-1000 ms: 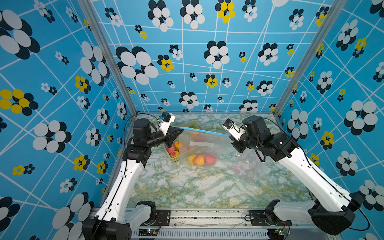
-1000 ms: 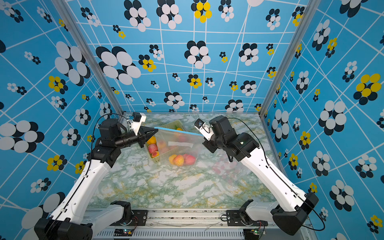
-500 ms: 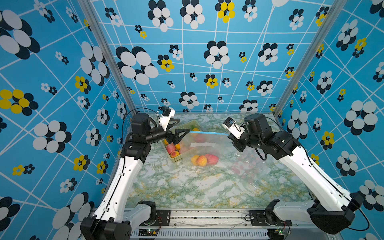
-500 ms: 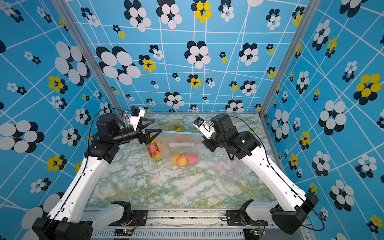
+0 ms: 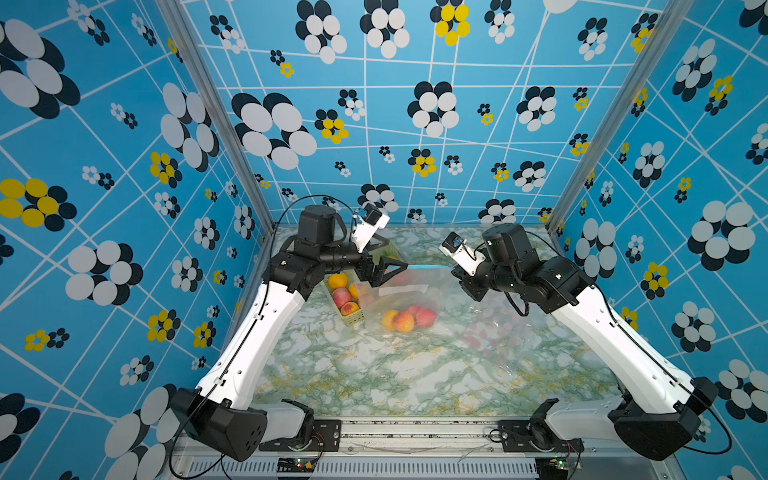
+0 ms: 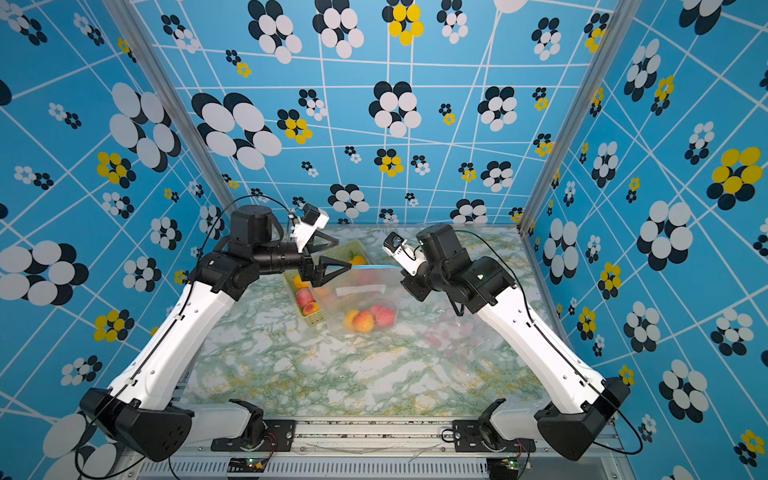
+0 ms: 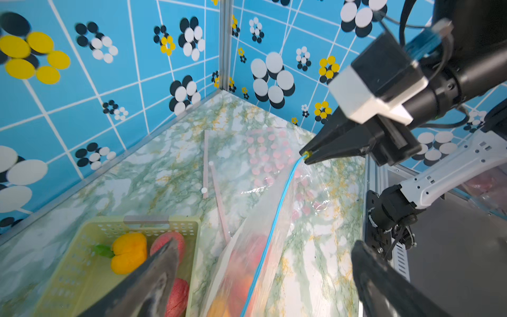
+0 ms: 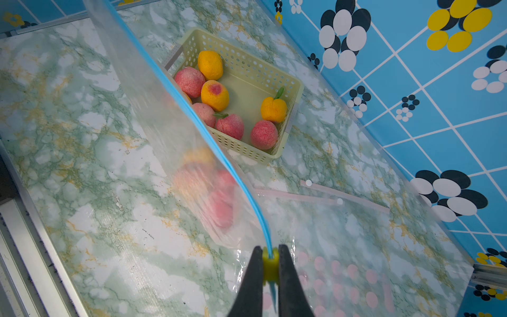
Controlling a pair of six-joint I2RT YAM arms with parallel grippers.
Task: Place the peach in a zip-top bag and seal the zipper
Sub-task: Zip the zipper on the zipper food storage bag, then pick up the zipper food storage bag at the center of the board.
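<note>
Four peaches (image 5: 405,321) low in the zip-top bag (image 5: 409,293), resting on the desk (image 5: 374,374) | right gripper (image 8: 270,254) clamped on the blue zipper (image 7: 277,211) end | left gripper (image 6: 343,252) jaws wide apart, empty, by the bag's other end | basket (image 5: 354,320) just beside.

Peaches (image 8: 211,197) inside zip-top bag (image 8: 153,109) smeared behind plastic. Left pincer (image 7: 264,244) fingers (image 7: 153,277) blurred, cut off at picture edge in left wrist view. Basket (image 5: 353,319) half hidden behind left arm (image 5: 266,324) and bag in a top view. Right pincer (image 8: 270,254) cut off behind its tips.
</note>
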